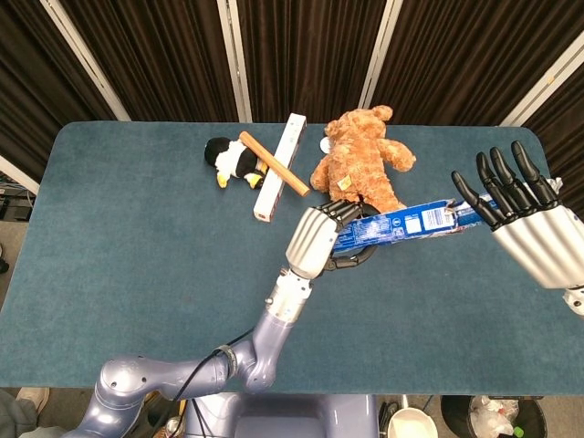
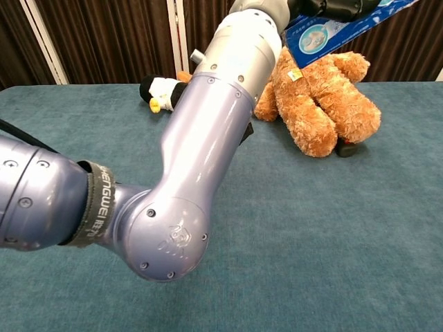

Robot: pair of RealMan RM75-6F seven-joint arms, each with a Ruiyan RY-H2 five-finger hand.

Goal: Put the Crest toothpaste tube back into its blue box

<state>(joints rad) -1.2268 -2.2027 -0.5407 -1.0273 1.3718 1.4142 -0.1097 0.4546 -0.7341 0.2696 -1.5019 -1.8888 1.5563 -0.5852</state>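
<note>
While the left hand (image 1: 321, 239) grips one end of the blue box (image 1: 406, 222) near the middle of the head view, the carton slants up and to the right, off the table (image 1: 137, 255). Its far end sits close to the spread black fingertips (image 1: 474, 193) of the right hand (image 1: 525, 219) at the right edge of the frame; that hand holds nothing and its fingers are fanned wide apart. Whether they touch the carton's end flap cannot be told. A pale end pokes out past the box by the right hand, possibly the Crest toothpaste tube, but it is too small to be sure, and what lies inside the box is hidden.

From the chest view the box (image 2: 332, 29) shows at the upper right as a flat-sided printed carton, glossy blue with a white picture panel, above the teddy bear (image 2: 322, 104). The left arm (image 2: 201, 159) fills the middle of that frame, smooth lavender metal with a dark band.

On the teal, felt-like table surface, the brown shaggy bear lies at upper centre of the head view. To its left rest a long white rectangular box (image 1: 281, 166), a wooden stick (image 1: 274, 163) laid across it, and a small black-and-white plush penguin (image 1: 233, 161).
</note>
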